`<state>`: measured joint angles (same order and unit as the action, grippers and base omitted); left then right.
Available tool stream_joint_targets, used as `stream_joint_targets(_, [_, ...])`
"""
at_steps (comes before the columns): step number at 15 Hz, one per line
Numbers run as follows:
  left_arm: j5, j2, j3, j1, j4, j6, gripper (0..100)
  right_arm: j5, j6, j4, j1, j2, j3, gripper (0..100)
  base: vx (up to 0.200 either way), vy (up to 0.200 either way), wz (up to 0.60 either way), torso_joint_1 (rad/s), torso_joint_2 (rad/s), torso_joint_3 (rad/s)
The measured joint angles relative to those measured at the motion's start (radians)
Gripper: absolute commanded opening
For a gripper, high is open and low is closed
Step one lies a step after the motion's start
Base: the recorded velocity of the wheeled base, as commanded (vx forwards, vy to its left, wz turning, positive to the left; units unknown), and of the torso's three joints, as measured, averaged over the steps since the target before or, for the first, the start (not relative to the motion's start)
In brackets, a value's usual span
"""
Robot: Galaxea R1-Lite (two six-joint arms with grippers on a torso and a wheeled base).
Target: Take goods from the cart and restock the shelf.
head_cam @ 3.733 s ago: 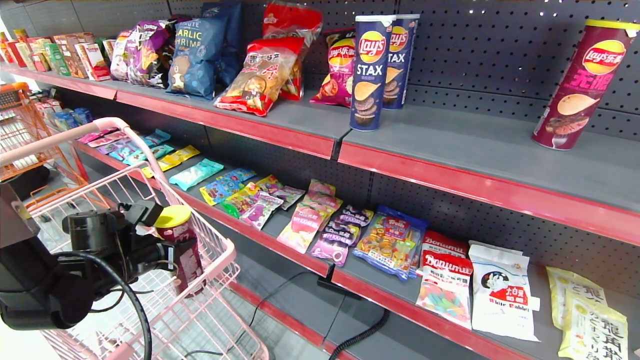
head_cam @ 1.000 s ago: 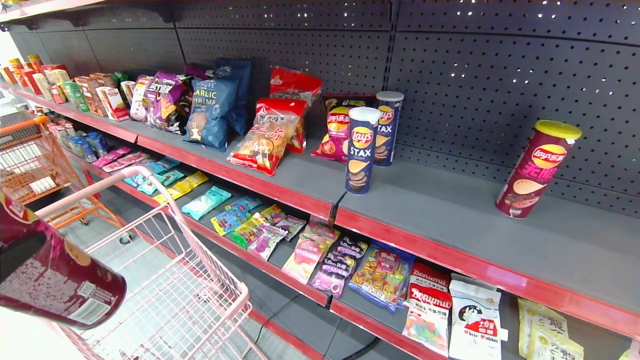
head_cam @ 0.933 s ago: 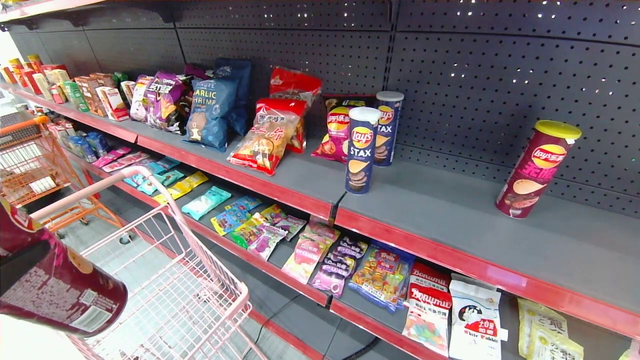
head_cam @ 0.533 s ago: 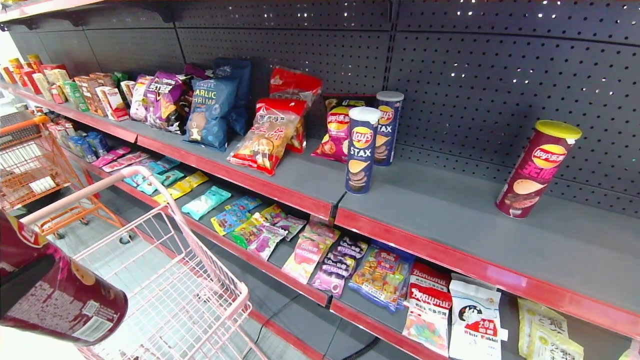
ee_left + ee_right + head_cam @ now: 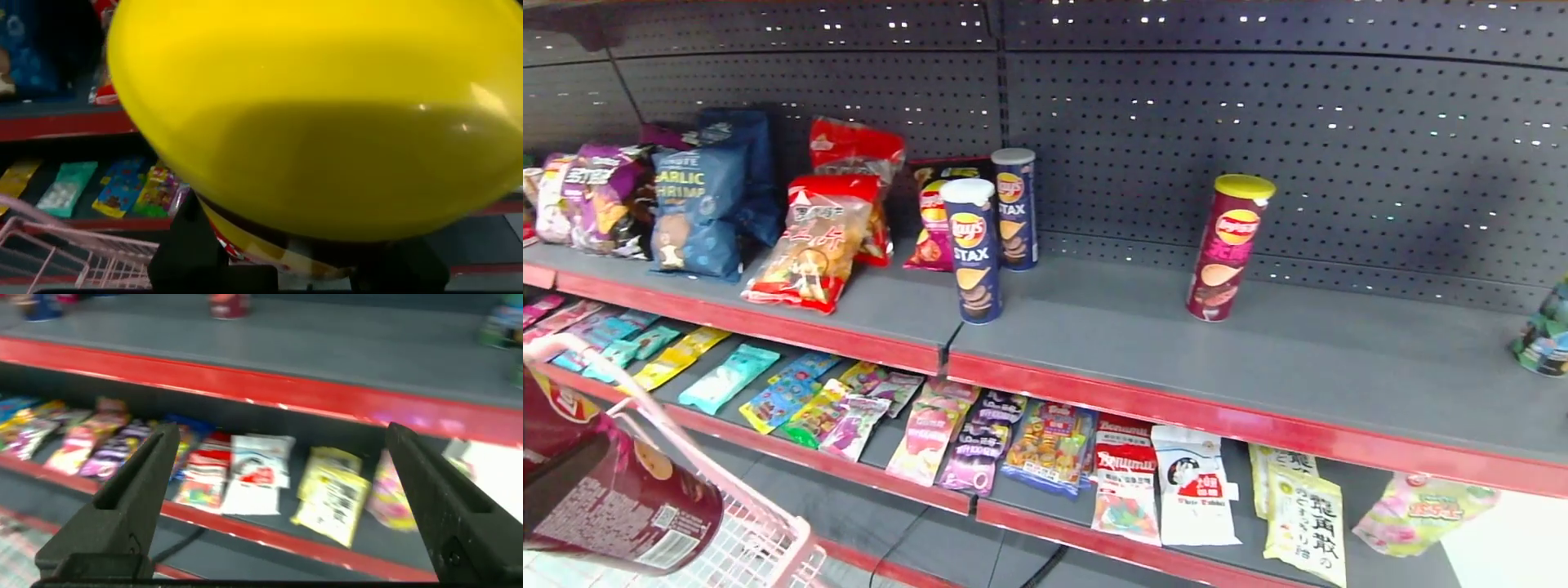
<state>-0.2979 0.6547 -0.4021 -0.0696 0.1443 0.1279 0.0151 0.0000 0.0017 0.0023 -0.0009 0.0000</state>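
A maroon chip can (image 5: 621, 502) with a yellow lid (image 5: 327, 106) hangs tilted at the lower left, above the pink cart (image 5: 756, 547). My left gripper (image 5: 298, 263) is shut on it, its dark fingers (image 5: 192, 257) on either side of the body below the lid. A matching maroon can (image 5: 1227, 245) stands upright on the grey upper shelf (image 5: 1298, 359). My right gripper (image 5: 282, 510) is open with nothing between its fingers (image 5: 122, 506), level with the lower shelf of candy bags (image 5: 245, 469).
Two blue chip cans (image 5: 972, 249) and several chip bags (image 5: 809, 245) fill the upper shelf's left half. Bare shelf lies on both sides of the maroon can there. Another item (image 5: 1543, 335) sits at the far right edge. Flat candy bags (image 5: 1045, 437) line the lower shelf.
The camera has swung to the right, so the shelf and cart sit further left in the picture. The held can stays at the lower left, still gripped.
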Motion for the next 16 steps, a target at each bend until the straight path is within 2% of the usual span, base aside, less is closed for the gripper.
stream_joint_targets(2, [-0.002,-0.019,0.010,0.001,-0.001,0.000,0,0.000,0.000,0.000,0.000,0.000,0.000,100,0.000,0.000,-0.60,0.007,0.00,0.002])
stream_joint_targets(11, [0.002,-0.069,0.031,0.000,-0.004,-0.002,0,0.006,-0.005,0.000,0.001,0.000,0.000,100,0.000,0.000,0.00,0.000,0.00,0.000])
stream_joint_targets(14, [0.010,-0.082,0.029,-0.001,-0.042,0.000,0,0.006,-0.004,-0.001,0.001,0.000,0.000,100,0.000,0.000,0.00,0.000,0.00,0.000])
stream_joint_targets(16, [-0.017,-0.086,0.029,0.006,-0.044,0.004,0,0.004,-0.005,-0.001,0.001,0.000,0.000,100,0.000,0.000,0.00,0.000,0.00,0.000])
